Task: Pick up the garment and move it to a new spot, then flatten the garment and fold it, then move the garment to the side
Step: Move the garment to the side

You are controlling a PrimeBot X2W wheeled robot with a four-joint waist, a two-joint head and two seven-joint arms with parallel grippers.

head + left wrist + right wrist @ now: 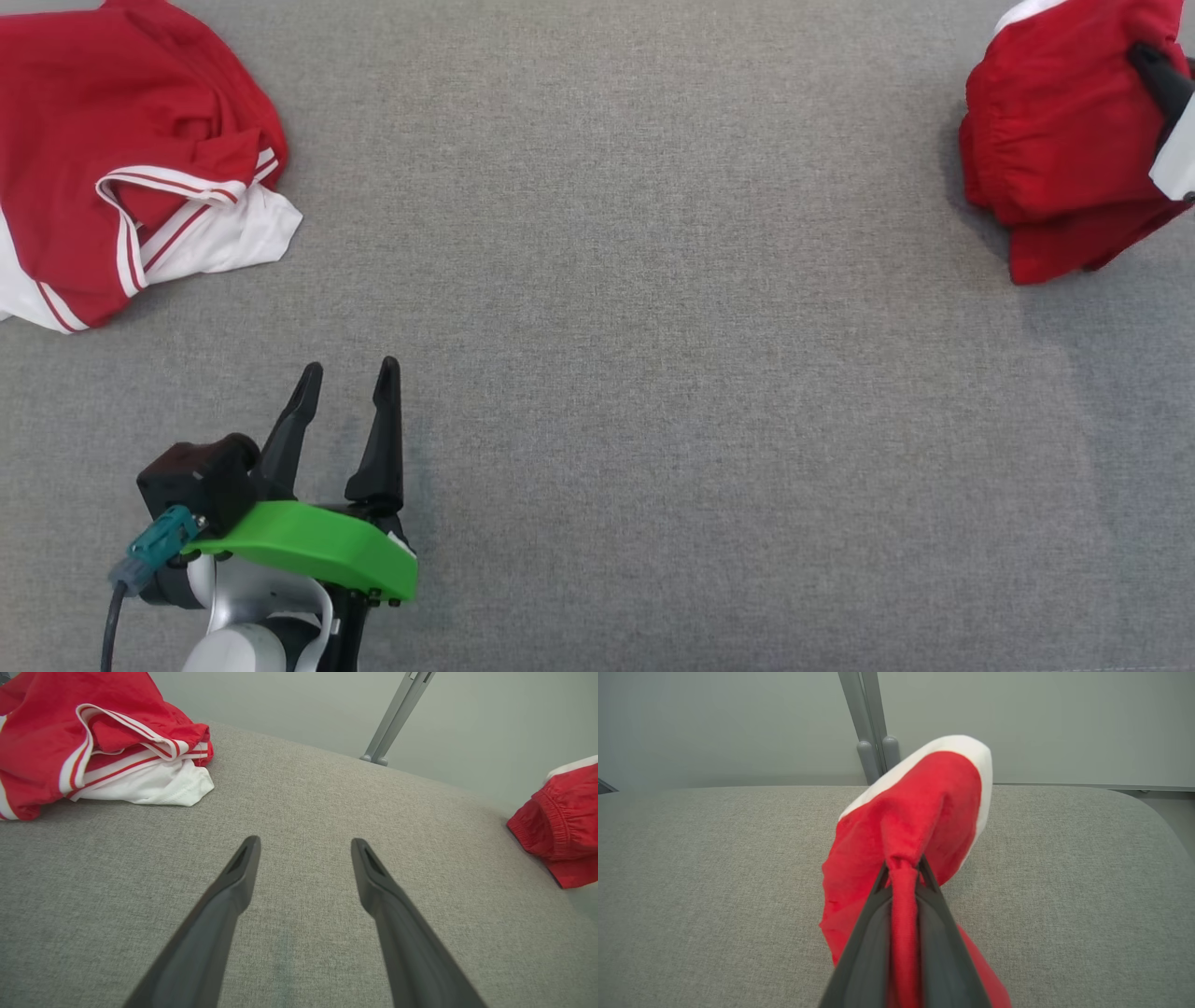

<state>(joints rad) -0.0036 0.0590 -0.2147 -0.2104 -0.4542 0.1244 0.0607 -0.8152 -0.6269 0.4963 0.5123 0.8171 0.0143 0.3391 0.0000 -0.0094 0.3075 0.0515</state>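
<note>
1. The right pincer (903, 867) is clamped on a bunched fold of the red garment (920, 807), at the far right of the grey bench (653, 327). The head view cuts off most of that pincer.
2. Whether the garment's lower folds rest on the bench is hard to tell.
3. The left pincer (347, 373) hovers at the near left, fingers apart, gripping nothing.
4. A second garment (112, 140), red and white, lies crumpled at the far left, cropped by the frame edge.
</note>
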